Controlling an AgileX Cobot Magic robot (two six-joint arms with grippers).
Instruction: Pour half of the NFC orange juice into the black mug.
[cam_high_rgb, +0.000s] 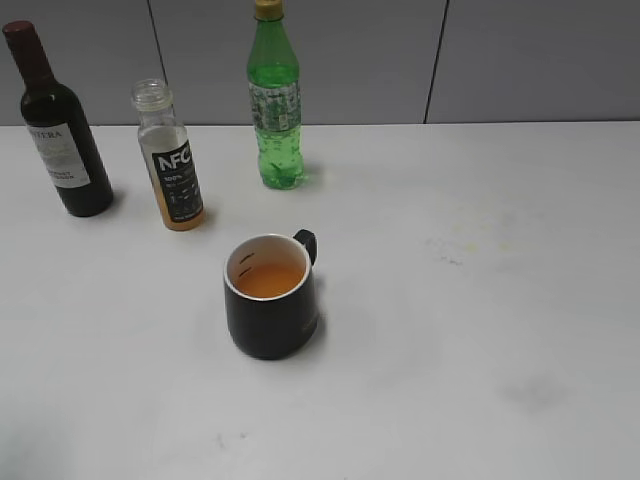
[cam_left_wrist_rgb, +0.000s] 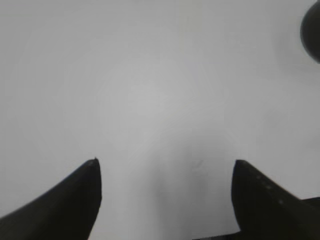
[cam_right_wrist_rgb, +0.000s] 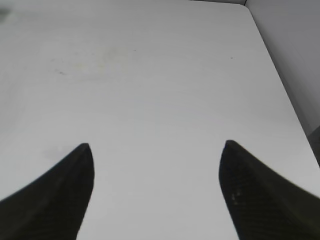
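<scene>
The NFC orange juice (cam_high_rgb: 171, 160) stands upright and uncapped at the back left of the white table; orange liquid fills only its lower part. The black mug (cam_high_rgb: 271, 296) stands near the middle, handle to the back right, with orange liquid inside. Neither gripper shows in the exterior view. My left gripper (cam_left_wrist_rgb: 165, 162) is open and empty over bare table, with a dark rounded edge, probably the mug (cam_left_wrist_rgb: 312, 30), at the top right of the left wrist view. My right gripper (cam_right_wrist_rgb: 156, 145) is open and empty over bare table.
A dark wine bottle (cam_high_rgb: 56, 126) stands left of the juice bottle. A green soda bottle (cam_high_rgb: 275, 98) stands behind the mug. A grey wall runs along the back. The table's right edge (cam_right_wrist_rgb: 280, 80) shows in the right wrist view.
</scene>
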